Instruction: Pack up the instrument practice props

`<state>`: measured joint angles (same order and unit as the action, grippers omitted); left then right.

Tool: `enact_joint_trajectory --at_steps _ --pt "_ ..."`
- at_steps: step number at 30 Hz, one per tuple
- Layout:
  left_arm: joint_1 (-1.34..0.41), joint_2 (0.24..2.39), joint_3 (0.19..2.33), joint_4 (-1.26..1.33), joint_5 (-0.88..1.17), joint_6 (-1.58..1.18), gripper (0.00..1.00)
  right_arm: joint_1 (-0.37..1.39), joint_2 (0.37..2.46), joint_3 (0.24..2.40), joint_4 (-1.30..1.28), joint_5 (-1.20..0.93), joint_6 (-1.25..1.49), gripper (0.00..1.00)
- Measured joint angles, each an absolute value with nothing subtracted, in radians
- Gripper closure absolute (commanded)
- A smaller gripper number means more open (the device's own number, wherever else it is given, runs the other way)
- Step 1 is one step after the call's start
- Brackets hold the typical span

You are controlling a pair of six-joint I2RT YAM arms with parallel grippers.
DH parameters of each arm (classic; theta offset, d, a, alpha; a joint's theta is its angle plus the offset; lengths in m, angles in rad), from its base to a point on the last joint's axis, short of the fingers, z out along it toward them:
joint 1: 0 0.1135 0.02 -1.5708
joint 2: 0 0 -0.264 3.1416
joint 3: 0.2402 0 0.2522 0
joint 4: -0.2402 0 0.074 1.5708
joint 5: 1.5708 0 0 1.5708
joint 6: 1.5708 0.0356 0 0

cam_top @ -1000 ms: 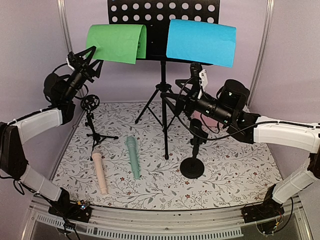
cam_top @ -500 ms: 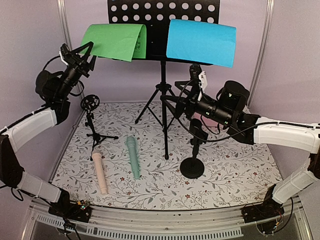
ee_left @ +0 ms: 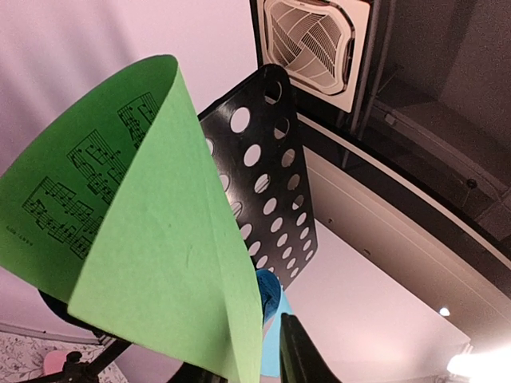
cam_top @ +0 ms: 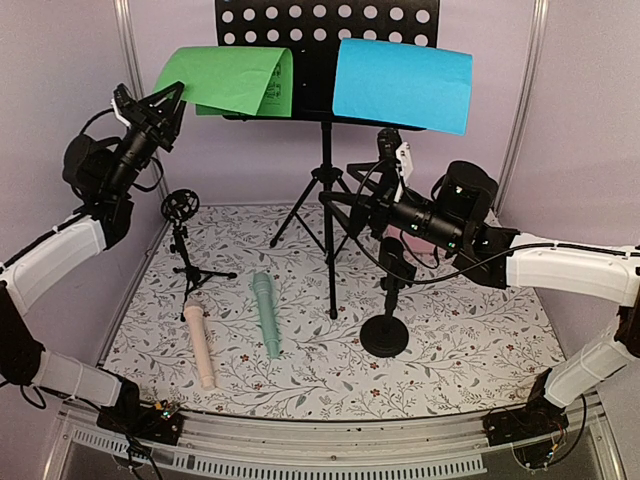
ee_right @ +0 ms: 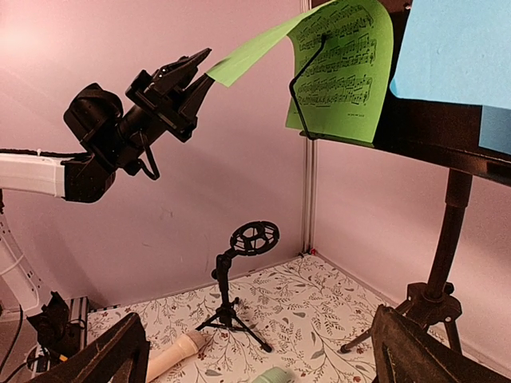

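Nearest the arm bases, the pink toy microphone (cam_top: 200,345) and the mint toy microphone (cam_top: 266,315) lie flat on the floral mat (cam_top: 460,340), with no claw near them. Further in, the right gripper (cam_top: 336,180) hangs wide and empty, just above the round-based black mic support (cam_top: 387,320).

Higher and further back, the left gripper (ee_right: 206,68) stands narrow, its jaws closing on the outer corner of the green music sheet (cam_top: 225,80). That sheet drapes curled over the black perforated music rack (cam_top: 325,25), and a thin wire arm on the rack crosses the page.

The grip takes only a corner, so the paper may slip free or tear if it is pulled sideways while it hangs on the rack. A snag could also rock the rack on its tripod legs (cam_top: 300,210) or shake loose the blue music sheet (cam_top: 400,85) beside it. Lifting up and off before drawing away looks safer.
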<state>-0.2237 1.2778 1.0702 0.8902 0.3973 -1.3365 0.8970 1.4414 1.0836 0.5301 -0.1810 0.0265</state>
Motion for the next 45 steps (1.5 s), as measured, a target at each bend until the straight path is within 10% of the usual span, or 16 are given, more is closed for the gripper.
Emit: enact_joint_trajectory --at_steps 12,45 --pt "-0.234 1.328 1.226 0.839 0.375 -1.327 1.00 0.904 1.442 1.087 0.523 -0.194 0.038 0.01" --pt "-0.301 1.501 1.649 0.741 0.278 -1.332 1.00 0.910 1.446 1.093 0.506 -0.220 0.044 0.01"
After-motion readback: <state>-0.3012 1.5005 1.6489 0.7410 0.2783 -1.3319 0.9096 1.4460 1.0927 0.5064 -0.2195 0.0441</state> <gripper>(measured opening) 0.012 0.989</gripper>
